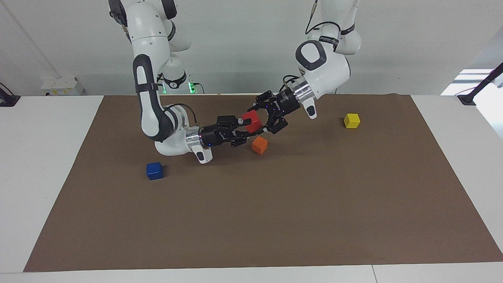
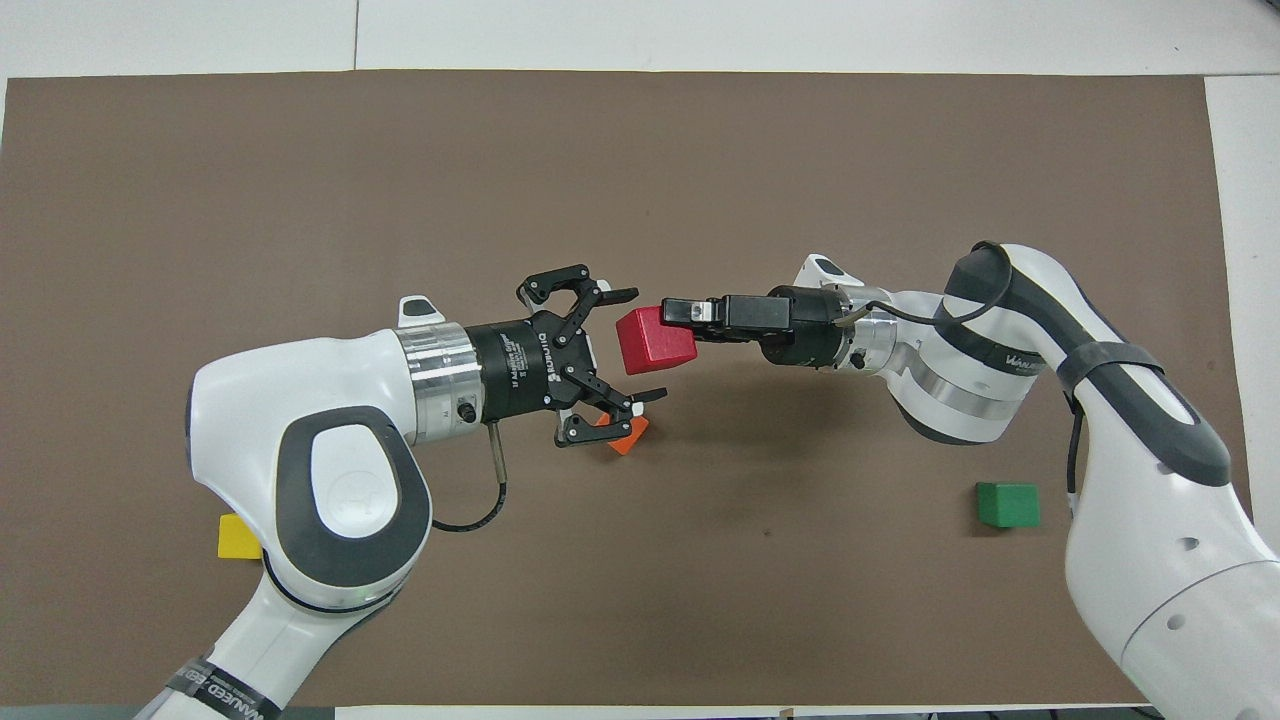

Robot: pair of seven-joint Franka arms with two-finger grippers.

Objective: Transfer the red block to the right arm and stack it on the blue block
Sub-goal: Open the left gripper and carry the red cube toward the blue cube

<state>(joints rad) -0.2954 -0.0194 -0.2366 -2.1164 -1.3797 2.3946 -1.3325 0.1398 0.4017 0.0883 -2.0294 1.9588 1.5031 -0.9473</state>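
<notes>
Counting 1 red block [image 2: 655, 340] clamped by the right gripper [image 2: 668, 322], left gripper [image 2: 632, 345] spread apart over 1 orange cube [image 1: 259, 145]; 1 yellow cube [image 1: 351, 120]. Only the facing view shows 1 blue block [image 1: 155, 171], only overhead 1 green cube [image 2: 1007, 504].

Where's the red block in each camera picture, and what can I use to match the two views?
Facing view: the red block is just above the picture's middle, in the air, held by the right gripper.
Overhead view: the red block is near the middle, at the right gripper's tips.
Shared landmark: the orange block on the mat, beside it in both views.
</notes>
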